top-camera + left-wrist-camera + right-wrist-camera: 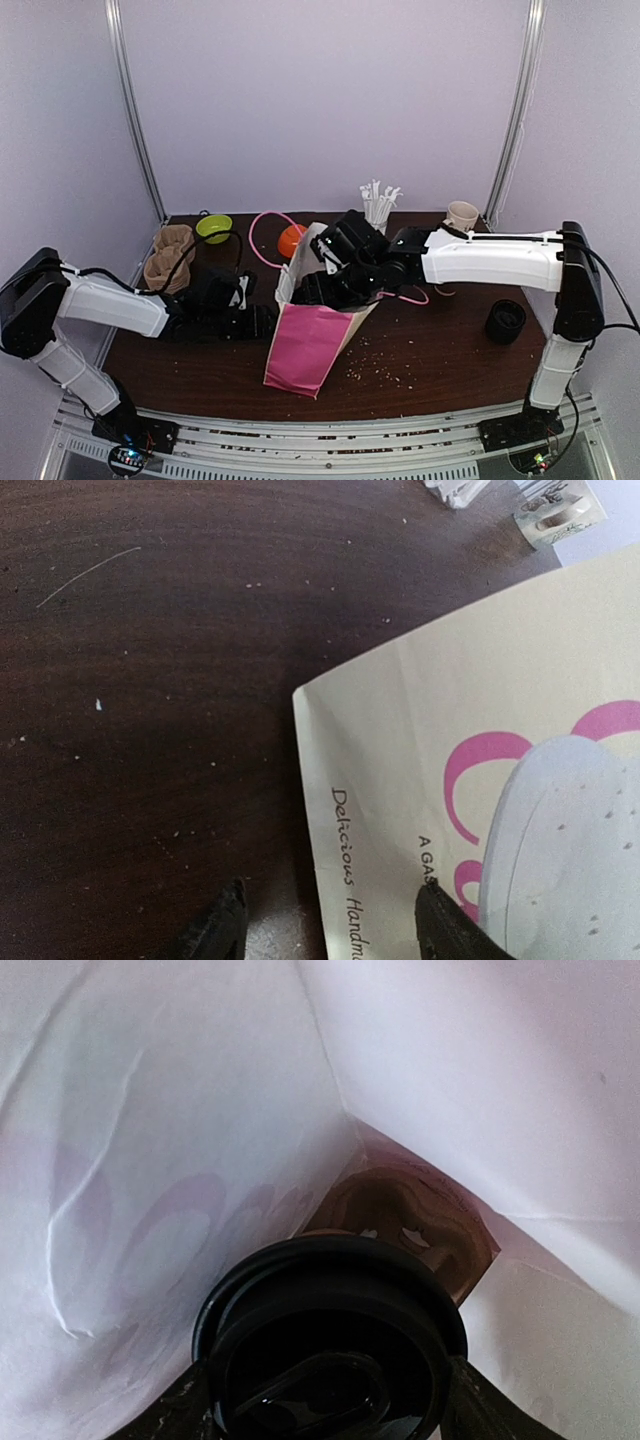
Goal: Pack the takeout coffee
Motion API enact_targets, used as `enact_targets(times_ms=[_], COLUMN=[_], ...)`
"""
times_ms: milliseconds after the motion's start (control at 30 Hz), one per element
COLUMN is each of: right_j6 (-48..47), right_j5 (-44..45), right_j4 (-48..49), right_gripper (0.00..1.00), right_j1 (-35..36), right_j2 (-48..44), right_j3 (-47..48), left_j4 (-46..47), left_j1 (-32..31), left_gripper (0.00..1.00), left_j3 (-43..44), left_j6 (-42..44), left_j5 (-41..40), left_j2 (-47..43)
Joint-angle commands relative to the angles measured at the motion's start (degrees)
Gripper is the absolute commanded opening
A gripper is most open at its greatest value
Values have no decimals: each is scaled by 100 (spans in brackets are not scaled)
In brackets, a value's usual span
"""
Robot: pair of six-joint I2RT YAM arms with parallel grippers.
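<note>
- My right gripper (330, 1415) is down inside the pink bag (305, 345) and holding the takeout coffee (330, 1360). There's a finger on each side of its black lid (300, 1270), and the cup body is hidden under that lid.
- Past the gripper I see white bag wall on either side and a brown creased patch (405, 1220) at the far end. I can't tell whether that's the bag floor or something lying in it.
- My left gripper (330, 935) stands wide with nothing in it. The edge of the bag's cream side panel (480, 730) runs up between its fingers, one finger over bare desk (150, 680) and the other over paper.
- My read is that the step in hand is lowering the cup to the bag floor, and it isn't set down yet.
- To do it well I'd go slowly along the gripper's own line with the cup level, staying off the wall on the gripper's left so the paper doesn't catch the lid rim.
- I'd want the left gripper steadying that panel edge, because a light bag could tip or slide under the push.
- I'd release only once the base sits flat. If I let go early, the cup could topple and spill.
- To come out I'd open the fingers wide, then retreat straight back through the bag mouth.
</note>
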Motion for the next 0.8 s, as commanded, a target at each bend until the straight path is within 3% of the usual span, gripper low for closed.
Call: enact_targets(times_ms=[0, 433, 767], right_j6=[21, -268, -206], right_j5=[26, 799, 658], right_j4=[-353, -1398, -1259], right_gripper=[48, 47, 47], right_j1=[175, 421, 430], right_j2=[374, 980, 1246], right_j3=[336, 1154, 1016], left_j4=[428, 513, 514], left_j1=[-12, -6, -4], left_gripper=[61, 61, 61], left_j3=[-110, -254, -306], left_j6=[58, 149, 170], left_j5=[192, 210, 209], left_j2=[-159, -344, -446])
